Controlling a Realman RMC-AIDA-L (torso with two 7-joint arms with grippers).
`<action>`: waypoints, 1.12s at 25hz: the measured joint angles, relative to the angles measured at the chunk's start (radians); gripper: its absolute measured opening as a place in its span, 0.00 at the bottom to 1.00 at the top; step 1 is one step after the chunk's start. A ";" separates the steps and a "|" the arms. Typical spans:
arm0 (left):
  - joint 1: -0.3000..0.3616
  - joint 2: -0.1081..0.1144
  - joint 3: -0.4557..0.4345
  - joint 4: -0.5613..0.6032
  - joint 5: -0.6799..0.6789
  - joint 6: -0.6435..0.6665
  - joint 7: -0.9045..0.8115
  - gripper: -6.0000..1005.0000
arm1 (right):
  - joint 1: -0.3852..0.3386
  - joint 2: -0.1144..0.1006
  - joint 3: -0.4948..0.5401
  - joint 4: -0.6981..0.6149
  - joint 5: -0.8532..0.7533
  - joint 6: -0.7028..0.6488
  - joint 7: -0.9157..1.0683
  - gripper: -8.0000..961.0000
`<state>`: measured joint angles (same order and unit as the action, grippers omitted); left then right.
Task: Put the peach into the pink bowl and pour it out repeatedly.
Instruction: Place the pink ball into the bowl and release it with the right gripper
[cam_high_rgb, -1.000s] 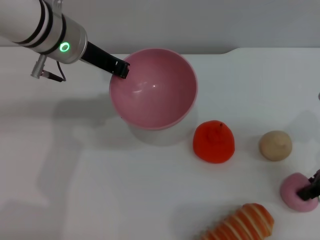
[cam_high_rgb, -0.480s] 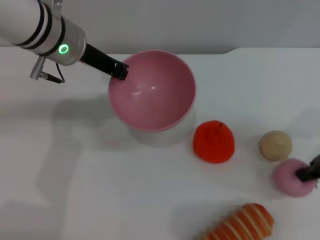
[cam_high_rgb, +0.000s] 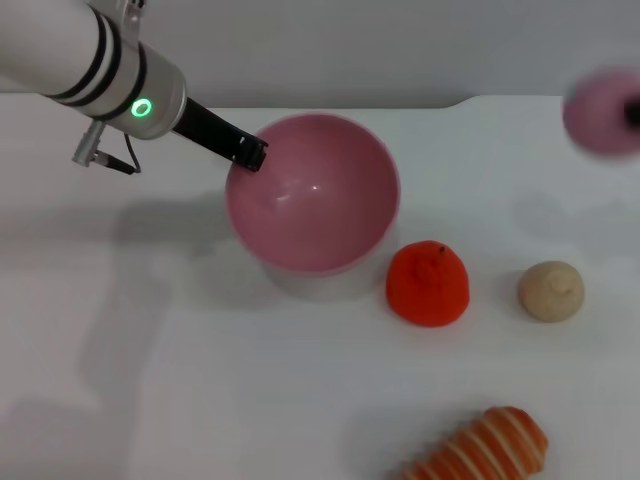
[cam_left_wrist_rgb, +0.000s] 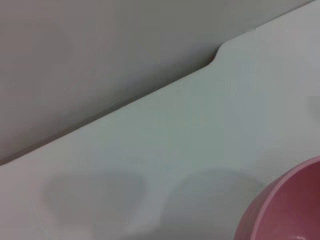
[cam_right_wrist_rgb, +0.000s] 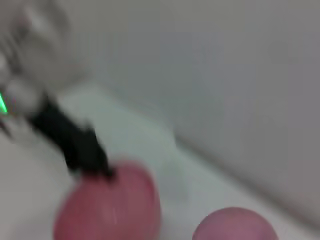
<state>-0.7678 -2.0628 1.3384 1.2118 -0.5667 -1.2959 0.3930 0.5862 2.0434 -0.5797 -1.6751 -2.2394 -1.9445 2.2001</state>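
Peach (cam_high_rgb: 603, 110) hangs high at the far right, pinched by the right gripper (cam_high_rgb: 632, 112), not yet over the pink bowl (cam_high_rgb: 312, 192). Left gripper (cam_high_rgb: 250, 153) clamps the bowl's rim; the bowl is empty, so dropping in and pouring remain.

The right wrist view is smeared. The pink bowl (cam_right_wrist_rgb: 107, 207) is held above the pale worktop (cam_right_wrist_rgb: 140, 140), with the left claw (cam_right_wrist_rgb: 95, 167), a dark shape, touching its rim. That claw's arm runs off toward a green light (cam_right_wrist_rgb: 3, 103). The peach (cam_right_wrist_rgb: 235, 225) fills the near edge, close to the camera. A grey wall (cam_right_wrist_rgb: 225, 75) stands behind.
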 joint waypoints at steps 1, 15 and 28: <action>-0.001 0.000 0.002 -0.003 -0.002 0.000 0.000 0.06 | 0.000 -0.001 0.020 -0.025 0.061 0.001 0.011 0.05; -0.003 0.001 0.022 -0.003 -0.065 0.015 0.000 0.06 | 0.052 0.018 -0.266 0.281 0.216 0.270 -0.072 0.05; -0.005 0.003 0.025 -0.010 -0.065 0.030 0.007 0.06 | 0.056 0.021 -0.290 0.331 0.237 0.340 -0.098 0.28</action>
<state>-0.7732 -2.0597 1.3634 1.2021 -0.6320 -1.2663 0.3997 0.6424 2.0647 -0.8695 -1.3437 -2.0022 -1.6040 2.1017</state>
